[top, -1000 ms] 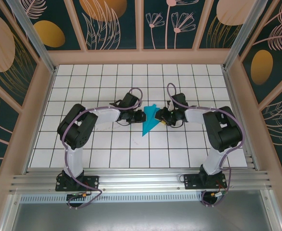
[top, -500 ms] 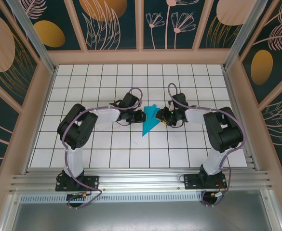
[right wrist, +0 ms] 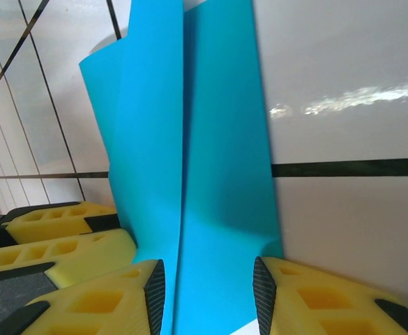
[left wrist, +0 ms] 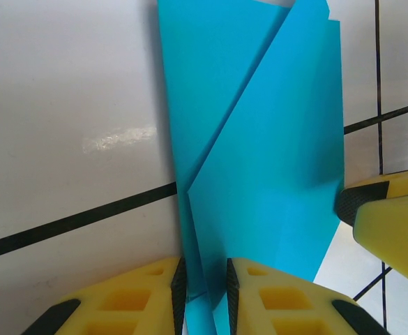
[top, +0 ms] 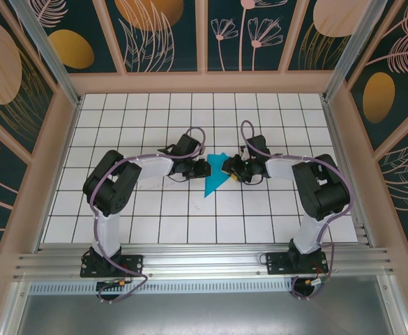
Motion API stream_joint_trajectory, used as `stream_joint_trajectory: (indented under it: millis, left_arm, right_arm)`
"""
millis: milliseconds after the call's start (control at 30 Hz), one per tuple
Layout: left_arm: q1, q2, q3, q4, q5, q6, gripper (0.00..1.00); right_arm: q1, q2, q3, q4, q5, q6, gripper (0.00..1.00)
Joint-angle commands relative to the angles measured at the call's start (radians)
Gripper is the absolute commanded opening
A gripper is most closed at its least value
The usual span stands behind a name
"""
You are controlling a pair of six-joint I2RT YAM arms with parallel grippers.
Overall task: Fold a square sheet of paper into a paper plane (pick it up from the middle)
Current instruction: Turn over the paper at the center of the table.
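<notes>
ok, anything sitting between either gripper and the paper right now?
Nothing visible. The left gripper is part open over a fold of the paper plane, and the right gripper has the paper directly between its fingers.

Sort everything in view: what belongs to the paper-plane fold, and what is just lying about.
Job: folded teal paper; left gripper; right gripper, both at the paper.
Just there: white tiled table; patterned walls; aluminium rail.
</notes>
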Motion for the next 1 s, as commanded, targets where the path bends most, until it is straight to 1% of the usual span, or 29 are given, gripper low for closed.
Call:
stream_joint_trajectory:
  millis: [0,133,267,367,533,700,800,967]
  left_arm:
    - [-0.018,0.044,-0.008,-0.012,0.061,-0.016,0.26]
    - [-0.018,0.037,-0.017,-0.006,0.054,-0.02,0.26]
    - [-0.018,0.028,-0.023,0.001,0.051,-0.031,0.25]
    - [-0.02,0.019,-0.031,0.012,0.052,-0.046,0.26]
    - [-0.024,0.015,-0.04,0.026,0.049,-0.061,0.26]
    - [-0.023,0.023,-0.035,0.025,0.05,-0.06,0.26]
    - [-0.024,0.027,-0.034,0.026,0.052,-0.06,0.26]
    - [-0.024,0.029,-0.035,0.028,0.061,-0.061,0.26]
  right_arm:
    - [0.006,0.01,0.022,0.028,-0.032,0.01,0.42]
    - [-0.004,-0.005,0.019,0.023,-0.031,0.0,0.42]
    - [-0.024,-0.045,0.028,-0.07,0.059,-0.043,0.43]
    - [-0.029,-0.056,0.033,-0.129,0.095,-0.063,0.43]
    - [-0.028,-0.071,-0.009,-0.107,0.08,-0.044,0.43]
    - [-0.023,-0.044,-0.023,-0.062,0.038,-0.023,0.43]
    - [-0.019,-0.013,-0.021,-0.061,0.042,-0.023,0.44]
    - [-0.013,0.012,-0.024,-0.025,0.006,-0.007,0.43]
